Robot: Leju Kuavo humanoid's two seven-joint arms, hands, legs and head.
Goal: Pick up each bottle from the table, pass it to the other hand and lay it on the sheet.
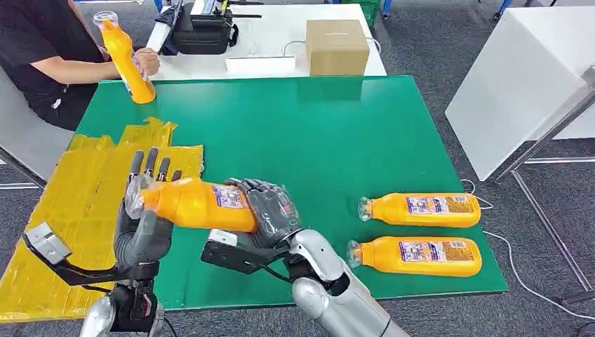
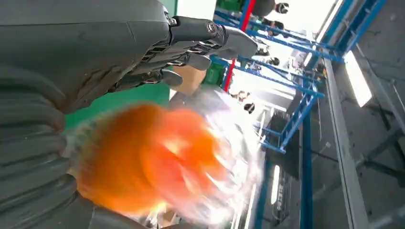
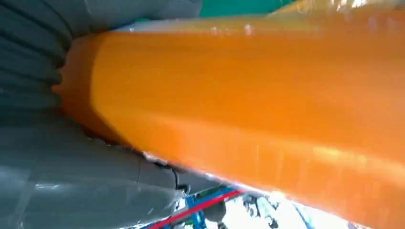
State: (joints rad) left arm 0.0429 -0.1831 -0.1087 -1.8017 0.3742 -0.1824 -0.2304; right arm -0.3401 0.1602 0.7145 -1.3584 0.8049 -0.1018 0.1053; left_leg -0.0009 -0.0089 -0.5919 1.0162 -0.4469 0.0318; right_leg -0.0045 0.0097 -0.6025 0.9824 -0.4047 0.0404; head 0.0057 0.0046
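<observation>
My right hand grips an orange bottle by its base end and holds it level above the green table's front. The clear cap end points at my left hand, whose fingers stand straight up behind the neck, not closed on it. The left wrist view has the blurred cap end of the bottle close to the palm, with the fingers spread past it. The bottle's body lies against my right hand. The crumpled yellow sheet lies at the table's left.
Two more orange bottles lie on their sides at the table's front right. A seated person at the far left is behind another bottle that stands upright. A cardboard box and a black bag sit on the white table behind.
</observation>
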